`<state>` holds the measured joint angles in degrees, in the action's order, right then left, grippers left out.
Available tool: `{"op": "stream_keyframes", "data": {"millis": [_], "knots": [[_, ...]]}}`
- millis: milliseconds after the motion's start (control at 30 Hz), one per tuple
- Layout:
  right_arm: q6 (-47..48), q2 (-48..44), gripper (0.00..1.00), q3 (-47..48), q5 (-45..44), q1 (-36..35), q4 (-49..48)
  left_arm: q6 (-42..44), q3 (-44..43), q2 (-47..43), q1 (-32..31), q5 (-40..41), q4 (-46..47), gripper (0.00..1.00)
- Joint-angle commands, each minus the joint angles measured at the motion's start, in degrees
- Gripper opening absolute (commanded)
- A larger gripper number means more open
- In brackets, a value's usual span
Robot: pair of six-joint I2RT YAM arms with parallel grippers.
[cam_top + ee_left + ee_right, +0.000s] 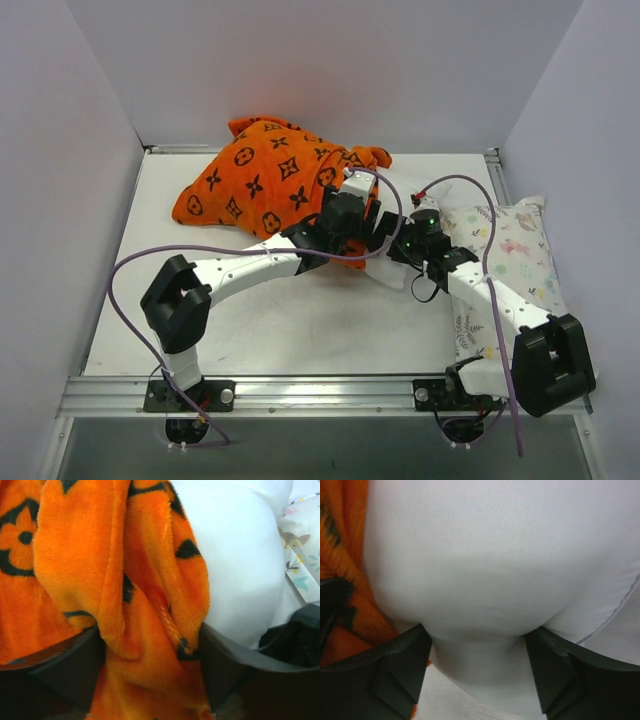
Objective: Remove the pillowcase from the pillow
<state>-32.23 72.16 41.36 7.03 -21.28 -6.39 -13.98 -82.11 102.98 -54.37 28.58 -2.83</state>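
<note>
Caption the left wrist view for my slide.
The left gripper straddles a bunched fold of the orange pillowcase, with the white pillow bare beside it.

Near of the pillowcase point(262, 180) the desk point(300, 325) lay bare, and there I had room to pass. Left of the pillowcase a strip of bare desk ran to the side wall point(60, 150). Right of it my way was crowded: the white pillow point(495, 570) bulged out and filled the wide gap of my right hand point(477, 632), and a thick orange fold filled my left hand point(150, 635) likewise. Further right the animal-print pillow point(515, 255) covered the desk to its edge. Close behind the pillowcase stood the back wall point(320, 60).
</note>
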Motion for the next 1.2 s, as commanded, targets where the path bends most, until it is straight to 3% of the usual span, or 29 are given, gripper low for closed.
{"op": "stream_keyframes", "data": {"millis": [0, 33, 67, 100, 200, 233, 467, 533, 633, 700, 767, 967, 1000, 1033, 1067, 1100, 1167], "knots": [[-0.1, 2.7, 0.69, 2.5, 3.3, 1.1, -2.6, -3.5, 0.3, 0.6, 2.2, 0.5, -0.9, 0.72], [-0.2, 2.8, 0.49, 2.7, 3.3, 1.2, -2.5, -4.1, 0.4, 0.7, 2.6, 0.3, -1.1, 0.67], [-0.2, 2.9, 0.1, 2.9, 3.2, 1.5, -2.0, -4.4, 0.5, 1.0, 3.3, 0.0, -2.2, 0.61], [0.0, 2.9, 0.0, 4.2, 3.0, 1.6, -0.2, -4.6, 0.5, 1.1, 3.7, -0.4, -2.5, 0.49], [0.9, 1.5, 0.0, 7.3, -0.4, 1.7, 5.3, -5.8, 0.5, 0.7, 5.8, 0.0, -5.4, 0.03], [1.9, 0.7, 0.0, 8.1, -1.4, 1.7, 6.1, -6.9, 0.4, 0.5, 6.6, 1.2, -6.7, 0.0], [4.5, -7.2, 0.0, 15.1, -8.4, 4.9, 19.9, -14.2, 3.1, -5.5, 18.3, 13.8, -19.3, 0.0], [4.2, -8.7, 0.0, 16.5, -8.7, 7.0, 22.6, -17.1, 4.7, -6.6, 24.4, 17.1, -22.5, 0.0], [4.0, -11.1, 0.0, 17.8, -9.4, 9.7, 25.4, -23.2, 7.4, -8.7, 35.6, 17.0, -25.7, 0.0], [3.7, -11.6, 0.0, 19.1, -8.4, 10.8, 26.6, -24.5, 8.5, -10.2, 39.1, 14.7, -25.8, 0.0], [3.5, -11.3, 0.0, 20.3, -7.6, 11.3, 26.7, -22.3, 8.5, -11.0, 39.7, 12.4, -24.1, 0.0], [3.7, -8.8, 0.0, 22.1, -4.6, 11.3, 26.6, -17.3, 7.3, -12.3, 31.8, 4.8, -20.9, 0.0], [3.8, -9.0, 0.0, 22.6, -4.5, 11.3, 26.7, -17.6, 7.6, -13.1, 29.8, 5.1, -20.9, 0.15], [4.3, -9.0, 0.0, 23.0, -4.0, 11.3, 26.7, -17.4, 8.1, -13.8, 29.2, 3.7, -19.1, 0.21], [4.5, -9.1, 0.0, 23.4, -3.6, 11.3, 27.0, -17.1, 8.8, -15.0, 28.7, 0.6, -17.8, 0.34], [4.7, -9.1, 0.0, 24.6, -3.1, 11.3, 27.4, -17.4, 9.8, -15.5, 28.4, -1.7, -16.9, 0.6], [4.9, -8.7, 0.0, 26.1, 0.1, 11.3, 27.9, -17.3, 10.8, -17.7, 28.0, -7.8, -14.5, 0.73]]}}
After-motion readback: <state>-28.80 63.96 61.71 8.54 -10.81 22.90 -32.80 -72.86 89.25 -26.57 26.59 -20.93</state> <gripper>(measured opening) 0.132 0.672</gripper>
